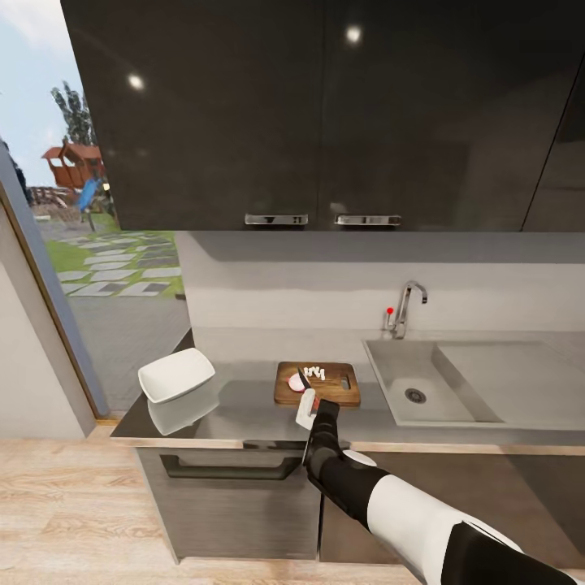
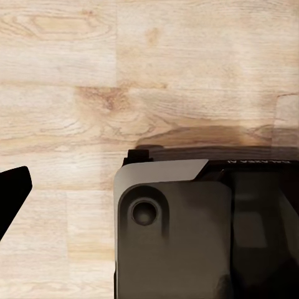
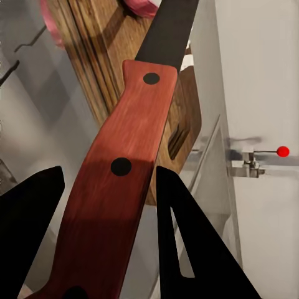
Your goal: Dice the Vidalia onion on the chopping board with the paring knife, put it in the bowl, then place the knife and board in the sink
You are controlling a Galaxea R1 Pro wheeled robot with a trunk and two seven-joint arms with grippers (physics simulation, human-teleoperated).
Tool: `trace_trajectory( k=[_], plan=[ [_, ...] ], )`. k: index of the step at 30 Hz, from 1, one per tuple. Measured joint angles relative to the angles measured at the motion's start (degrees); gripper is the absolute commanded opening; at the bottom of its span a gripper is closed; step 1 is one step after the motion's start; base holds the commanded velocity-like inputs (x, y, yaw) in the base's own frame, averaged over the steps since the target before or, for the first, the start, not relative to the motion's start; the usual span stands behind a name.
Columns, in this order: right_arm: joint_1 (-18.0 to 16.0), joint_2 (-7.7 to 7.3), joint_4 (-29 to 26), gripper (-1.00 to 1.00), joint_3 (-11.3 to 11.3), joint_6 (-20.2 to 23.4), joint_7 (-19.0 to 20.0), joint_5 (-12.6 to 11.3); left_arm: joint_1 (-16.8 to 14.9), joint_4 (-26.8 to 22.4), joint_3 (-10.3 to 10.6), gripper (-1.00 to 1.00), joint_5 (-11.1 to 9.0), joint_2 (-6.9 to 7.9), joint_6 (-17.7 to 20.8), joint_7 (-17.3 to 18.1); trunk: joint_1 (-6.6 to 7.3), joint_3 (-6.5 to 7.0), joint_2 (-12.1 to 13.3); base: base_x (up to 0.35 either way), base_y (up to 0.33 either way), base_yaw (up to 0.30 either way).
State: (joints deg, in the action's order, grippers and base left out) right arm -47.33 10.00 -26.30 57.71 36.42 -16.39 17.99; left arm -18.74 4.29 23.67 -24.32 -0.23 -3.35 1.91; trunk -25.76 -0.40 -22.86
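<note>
The brown chopping board lies on the countertop left of the sink. Small white diced pieces of the Vidalia onion and a pink-rimmed chunk rest on it. My right gripper is at the board's near edge, shut on the paring knife's red handle. The dark blade points over the board beside the chunk. The right wrist view shows the blade above the board, with pink onion past it. The white bowl stands at the counter's left end. One dark finger of my left gripper hangs over the floor.
The chrome tap with its red knob stands behind the basin; the drainboard lies to its right. Dark wall cabinets hang overhead. A window opens at left. Wooden floor and part of my base lie below my left arm.
</note>
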Motion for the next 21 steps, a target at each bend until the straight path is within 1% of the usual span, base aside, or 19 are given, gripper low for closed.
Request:
trace_trajectory(
  k=[15,17,19,20,21],
  plan=[
    [0.01,0.00,-0.08,-1.00,-0.10,-0.02,-0.10,0.15,0.03,-0.01,0.00,1.00,-0.02,0.00,0.00,0.00,0.01,-0.91,0.08,0.000,0.000,0.000],
    [0.00,0.00,-0.59,-1.00,-0.36,-0.13,-0.28,0.29,0.03,0.00,0.00,1.00,-0.01,0.00,0.00,0.00,0.01,-0.93,0.07,0.000,0.000,0.000],
    [-0.02,0.00,-0.92,-1.00,-0.72,-1.58,-0.62,0.33,0.03,-0.01,0.00,1.00,0.00,0.00,0.00,0.00,0.01,-0.93,0.08,0.000,0.000,0.000],
    [-0.01,0.00,-0.97,-1.00,-1.04,-2.19,-0.78,0.35,0.03,-0.02,0.00,1.00,0.00,0.00,0.00,0.00,0.01,-0.93,0.08,0.000,0.000,0.000],
    [0.00,0.00,-1.07,-1.00,-1.98,-2.74,-1.30,0.39,0.03,-0.03,0.00,1.00,0.00,0.00,0.00,0.00,0.01,-0.93,0.07,0.000,0.000,0.000]
  ],
)
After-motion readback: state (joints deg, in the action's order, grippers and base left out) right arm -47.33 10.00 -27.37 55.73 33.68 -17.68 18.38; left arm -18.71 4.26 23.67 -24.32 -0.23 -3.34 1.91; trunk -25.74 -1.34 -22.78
